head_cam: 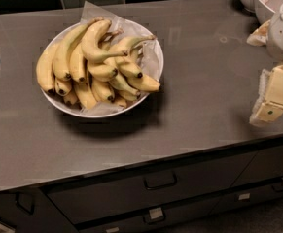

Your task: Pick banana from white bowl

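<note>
My gripper [271, 97] hangs over the countertop's [204, 81] right side, well apart from the white bowl [95, 114]; it is wide open. The banana [90, 45] lies topmost on the pile, unpinned, so probably best reached from above.

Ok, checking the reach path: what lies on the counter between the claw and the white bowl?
Nothing: in the camera view only bare grey counter lies between the claw, hanging at the frame's right edge, and the white bowl.

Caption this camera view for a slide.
Gripper at right of counter, apart from white bowl; large curved banana tops its pile.
</note>
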